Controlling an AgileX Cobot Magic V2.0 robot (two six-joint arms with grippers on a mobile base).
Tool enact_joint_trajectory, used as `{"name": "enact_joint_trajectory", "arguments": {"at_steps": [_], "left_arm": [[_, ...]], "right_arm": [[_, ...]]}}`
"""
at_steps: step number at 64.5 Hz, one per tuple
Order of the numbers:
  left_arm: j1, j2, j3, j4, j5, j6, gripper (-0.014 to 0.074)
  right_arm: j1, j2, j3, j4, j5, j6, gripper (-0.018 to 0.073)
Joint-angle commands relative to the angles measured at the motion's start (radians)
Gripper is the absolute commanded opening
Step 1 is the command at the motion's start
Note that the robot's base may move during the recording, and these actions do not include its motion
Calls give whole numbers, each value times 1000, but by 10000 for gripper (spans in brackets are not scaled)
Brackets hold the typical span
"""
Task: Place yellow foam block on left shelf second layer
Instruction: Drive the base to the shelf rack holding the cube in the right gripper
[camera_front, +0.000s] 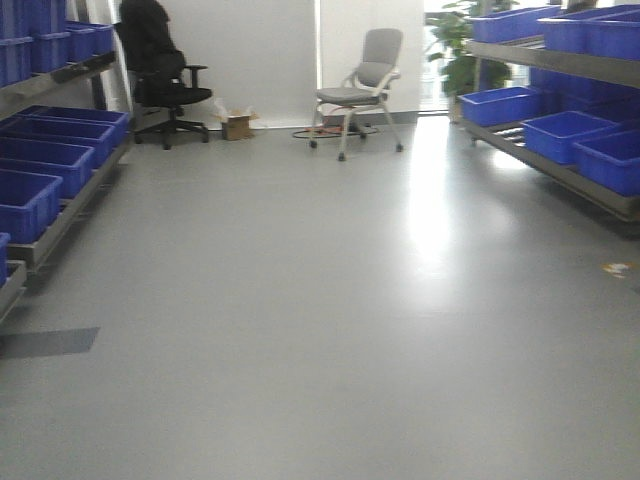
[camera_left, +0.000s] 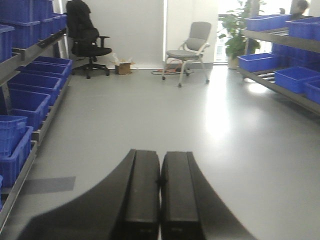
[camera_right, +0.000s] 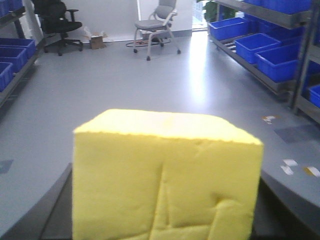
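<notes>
The yellow foam block (camera_right: 165, 165) fills the lower middle of the right wrist view. It sits between the two dark fingers (camera_right: 52, 215) of the right claw (camera_right: 162, 215), one on each side. The claw is spread only to the block's width and grips it, and the block's face toward the camera shows creases. The block is held up off the grey floor (camera_right: 100, 85) in the aisle between the racks, well apart from the left shelf (camera_front: 75, 205) and its blue bins (camera_front: 40, 160). The left claw (camera_left: 160, 160) is closed, its two black fingers (camera_left: 142, 190) pressed side by side with only a thin seam between them. It grips nothing and points down the aisle. At the far wall stand a black office chair (camera_front: 160, 80), a grey chair (camera_front: 365, 85) and a small cardboard box (camera_front: 237, 125). The right shelf (camera_front: 560, 62) also carries blue bins.
</notes>
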Motion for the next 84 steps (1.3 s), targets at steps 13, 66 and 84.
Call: {"name": "enact_joint_trajectory", "arguments": {"at_steps": [13, 66, 84], "left_arm": [[-7, 7, 26, -7, -88, -4, 136], [-7, 7, 26, -7, -88, -4, 136], [-7, 7, 26, -7, -88, -4, 136]], "right_arm": [[-3, 19, -24, -20, -85, -10, 279], [-3, 20, -24, -20, -85, -10, 279], [-3, 20, -24, -20, -85, -10, 279]]}}
